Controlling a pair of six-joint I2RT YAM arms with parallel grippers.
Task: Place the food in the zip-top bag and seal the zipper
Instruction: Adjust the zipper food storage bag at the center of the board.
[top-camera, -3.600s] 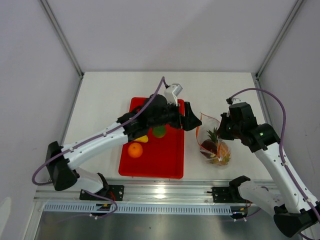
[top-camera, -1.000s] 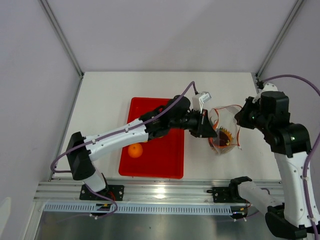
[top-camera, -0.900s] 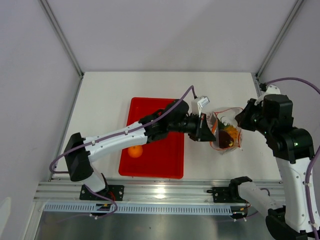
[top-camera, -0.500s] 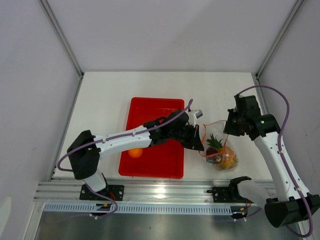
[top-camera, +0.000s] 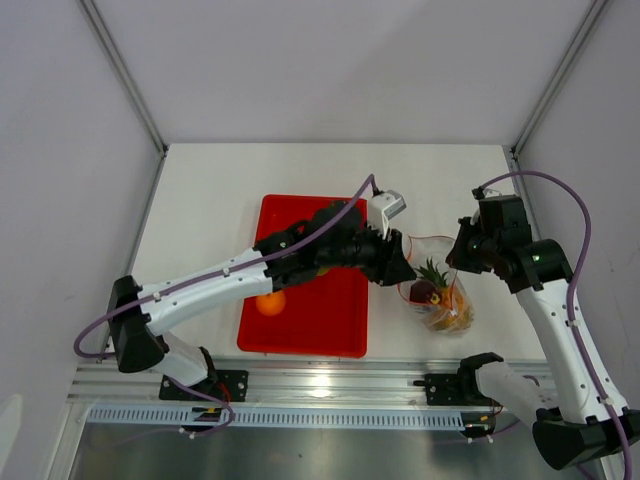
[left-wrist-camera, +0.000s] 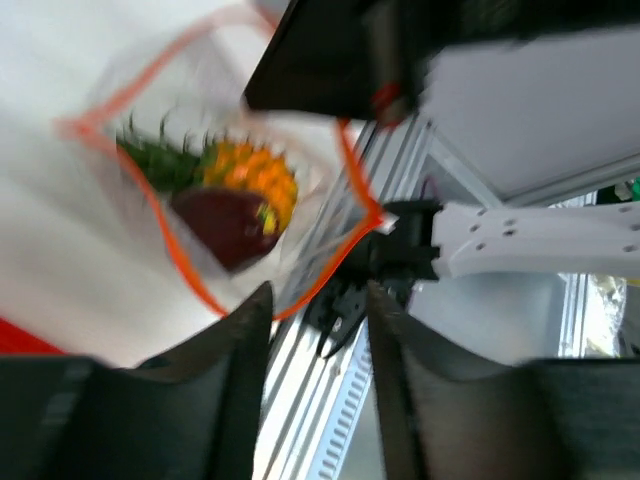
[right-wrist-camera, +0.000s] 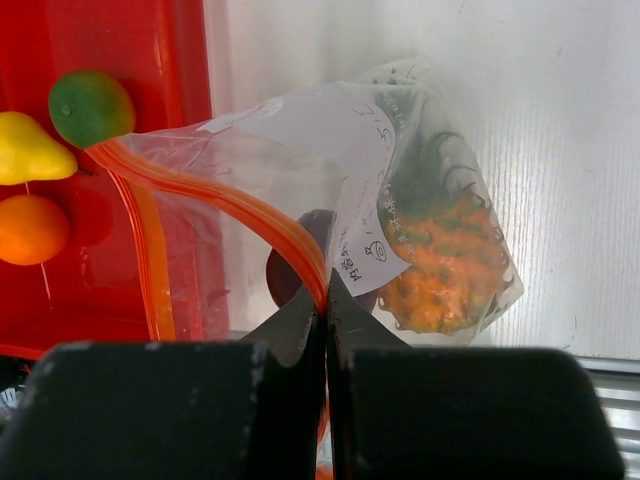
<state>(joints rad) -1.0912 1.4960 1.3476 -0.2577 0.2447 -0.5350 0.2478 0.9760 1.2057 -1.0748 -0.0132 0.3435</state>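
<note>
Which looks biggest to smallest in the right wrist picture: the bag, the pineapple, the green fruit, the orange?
1. The bag, biggest by far.
2. The pineapple inside it.
3. The green fruit and the orange on the red tray look about the same, so I won't rank them.

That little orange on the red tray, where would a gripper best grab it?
Across its widest middle, straight down from above. The orange is a smooth ball lying loose on the flat red tray, so an off-centre pinch would likely squirt it away. The yellow pear lies close by, so pinch from the sides clear of it.
</note>
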